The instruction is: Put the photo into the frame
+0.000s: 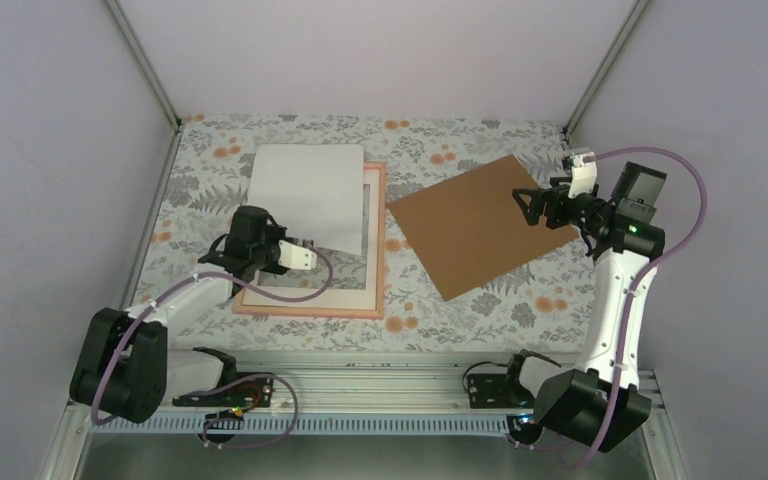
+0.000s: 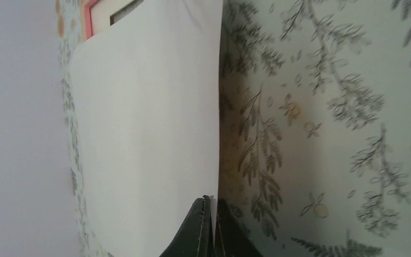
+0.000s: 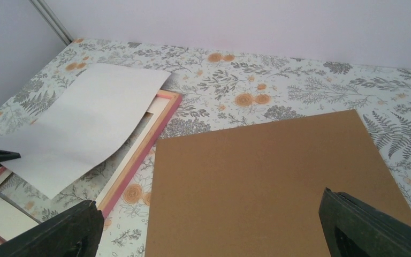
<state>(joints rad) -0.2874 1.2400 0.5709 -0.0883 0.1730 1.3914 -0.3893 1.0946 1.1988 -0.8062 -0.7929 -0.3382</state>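
Photo (image 1: 305, 190) is being pinched at one edge by the left gripper (image 2: 210, 225), with the jaws closed tight on the sheet. It is being held white back up, so the printed side is not being shown in any view. The sheet is being carried slightly bowed over the far-left part of the frame (image 1: 310, 308), and its far edge is being hung out past the frame's far rail. The frame is being left flat on the floral table cover (image 1: 460, 300), with the white mat (image 1: 372, 230) seated inside it. The near and right sections of the mat are being left uncovered. The right gripper (image 1: 528, 205) is being held over the far-right part of the brown board (image 1: 480, 225), its fingers (image 3: 59, 235) spread wide and nothing between them. The board is being left flat beside the frame on the right, not touching it.
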